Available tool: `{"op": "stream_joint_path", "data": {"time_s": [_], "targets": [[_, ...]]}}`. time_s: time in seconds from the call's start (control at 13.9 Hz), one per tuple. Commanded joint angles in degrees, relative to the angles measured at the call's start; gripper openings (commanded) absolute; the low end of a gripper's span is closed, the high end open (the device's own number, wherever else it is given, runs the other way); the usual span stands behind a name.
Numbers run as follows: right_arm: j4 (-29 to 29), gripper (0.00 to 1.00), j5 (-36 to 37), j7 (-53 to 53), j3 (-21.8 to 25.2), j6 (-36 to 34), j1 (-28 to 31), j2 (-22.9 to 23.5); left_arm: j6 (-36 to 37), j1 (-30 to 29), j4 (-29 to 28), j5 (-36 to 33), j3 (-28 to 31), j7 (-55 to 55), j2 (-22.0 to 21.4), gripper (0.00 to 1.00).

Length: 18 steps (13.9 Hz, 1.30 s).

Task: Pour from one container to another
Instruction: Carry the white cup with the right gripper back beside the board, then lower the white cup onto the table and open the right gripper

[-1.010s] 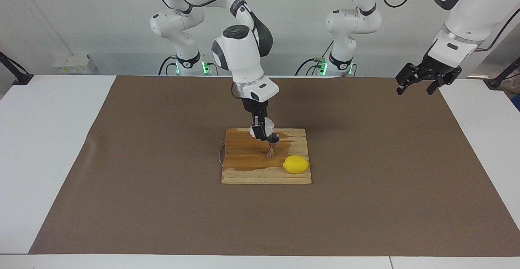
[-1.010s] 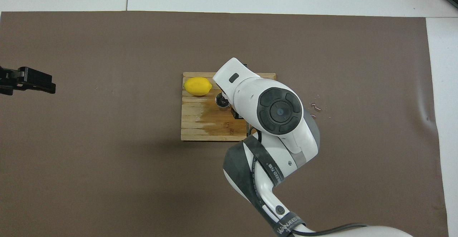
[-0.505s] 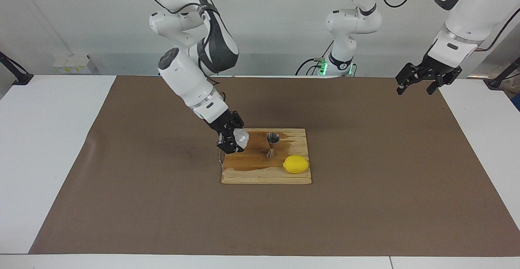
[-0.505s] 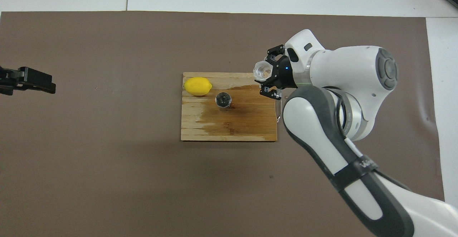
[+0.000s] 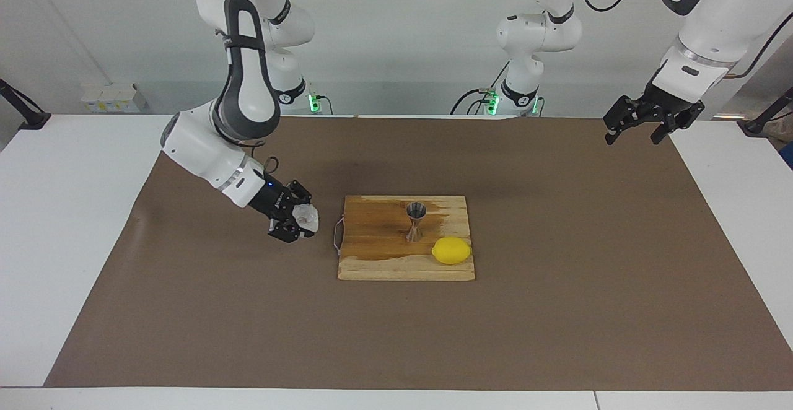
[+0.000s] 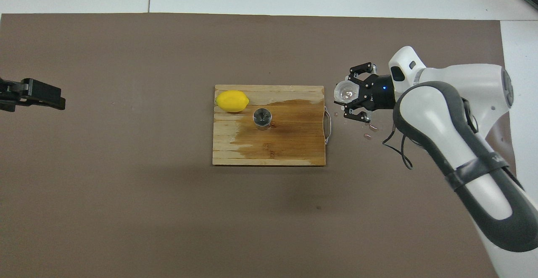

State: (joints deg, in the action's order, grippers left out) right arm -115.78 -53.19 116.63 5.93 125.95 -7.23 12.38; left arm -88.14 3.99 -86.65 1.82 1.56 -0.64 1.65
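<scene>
The translucent whitish cup (image 5: 306, 217) is held in my right gripper (image 5: 301, 220), low over the brown mat just off the cutting board's handle end, toward the right arm's end of the table. In the overhead view the cup (image 6: 346, 93) shows mouth-up between the gripper's (image 6: 349, 96) fingers. The steel jigger (image 5: 416, 219) stands upright on the wooden cutting board (image 5: 378, 264), beside the lemon (image 5: 451, 250). It also shows in the overhead view (image 6: 262, 117). My left gripper (image 5: 650, 130) waits open and empty, high over the mat's edge at the left arm's end.
The board (image 6: 294, 148) has a dark wet patch around the jigger and a wire handle (image 6: 328, 120) on the side toward the cup. The lemon (image 6: 232, 101) lies at the board's corner farther from the robots. Small droplets (image 6: 370, 127) lie on the mat under the right wrist.
My right gripper has carried the cup from over the jigger off the board, toward the right arm's end, and lowered it near the mat. The left arm has not moved.
</scene>
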Motion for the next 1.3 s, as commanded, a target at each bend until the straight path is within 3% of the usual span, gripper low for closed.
{"op": "stream_joint_path", "data": {"time_s": [0.0,0.5,0.58,0.65,0.72,1.23], "targets": [[-5.84,0.00,-2.10,6.40,-0.83,-0.80,3.18,-2.63,0.16,-0.30,-1.42,-0.76,-0.15,0.55,-1.39,1.00],[-9.11,0.01,-8.60,21.44,-0.75,-1.76,7.41,1.59,0.16,-0.30,-1.51,-0.76,-0.15,0.55,-1.39,1.00],[-9.02,0.35,-8.60,21.53,-0.75,-1.85,7.67,1.68,0.16,-0.30,-1.42,-0.76,-0.15,0.55,-1.39,1.00],[-9.02,0.81,-8.60,21.53,-0.75,-2.03,7.67,1.76,0.16,-0.30,-1.51,-0.76,-0.15,0.55,-1.39,1.00],[-8.93,1.00,-8.60,21.62,-0.75,-2.03,7.67,1.77,0.16,-0.30,-1.51,-0.76,-0.15,0.55,-1.39,1.00],[-8.76,1.00,-7.46,21.10,-0.48,-2.20,7.50,0.02,0.16,-0.30,-1.51,-0.76,-0.15,0.55,-1.39,1.00]]}}
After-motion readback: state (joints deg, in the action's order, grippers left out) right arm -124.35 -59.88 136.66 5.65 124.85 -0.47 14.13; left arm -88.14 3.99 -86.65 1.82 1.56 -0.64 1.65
